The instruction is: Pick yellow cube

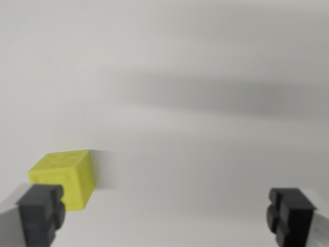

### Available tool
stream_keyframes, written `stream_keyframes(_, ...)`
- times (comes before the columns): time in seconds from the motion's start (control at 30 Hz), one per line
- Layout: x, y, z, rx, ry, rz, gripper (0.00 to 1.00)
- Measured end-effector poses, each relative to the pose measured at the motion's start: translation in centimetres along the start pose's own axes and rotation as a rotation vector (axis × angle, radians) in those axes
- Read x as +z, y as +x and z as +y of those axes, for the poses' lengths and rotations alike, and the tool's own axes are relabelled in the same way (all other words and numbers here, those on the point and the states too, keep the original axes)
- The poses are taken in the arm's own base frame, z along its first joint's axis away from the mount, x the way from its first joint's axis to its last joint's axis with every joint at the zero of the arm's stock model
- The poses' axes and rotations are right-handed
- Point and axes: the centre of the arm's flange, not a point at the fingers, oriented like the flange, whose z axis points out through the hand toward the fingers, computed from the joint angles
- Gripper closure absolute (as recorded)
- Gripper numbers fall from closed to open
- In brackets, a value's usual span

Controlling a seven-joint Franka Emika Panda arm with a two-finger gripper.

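With the gripper [167, 216] spread wide and empty, shift it toward the cube [64, 177] (beside the finger [41, 213] at the wrist view's left) until centred, then close.

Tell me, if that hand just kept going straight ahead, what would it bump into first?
Probably the yellow cube. The hand is open, and the yellow cube sits off-centre by its finger on the wrist view's left. Depth is blurry.
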Motion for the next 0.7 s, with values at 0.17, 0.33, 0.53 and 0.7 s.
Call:
stream_keyframes(0.17, 1.2, -1.2, -0.1, -0.011, -0.001, -0.004, 0.00)
stream_keyframes(0.33, 2.4, -2.4, -0.3, -0.021, -0.002, -0.007, 0.00)
stream_keyframes(0.53, 3.8, -3.9, -0.5, -0.034, -0.003, -0.012, 0.00)
stream_keyframes(0.7, 5.0, -5.1, -0.6, -0.045, -0.003, -0.015, 0.00)
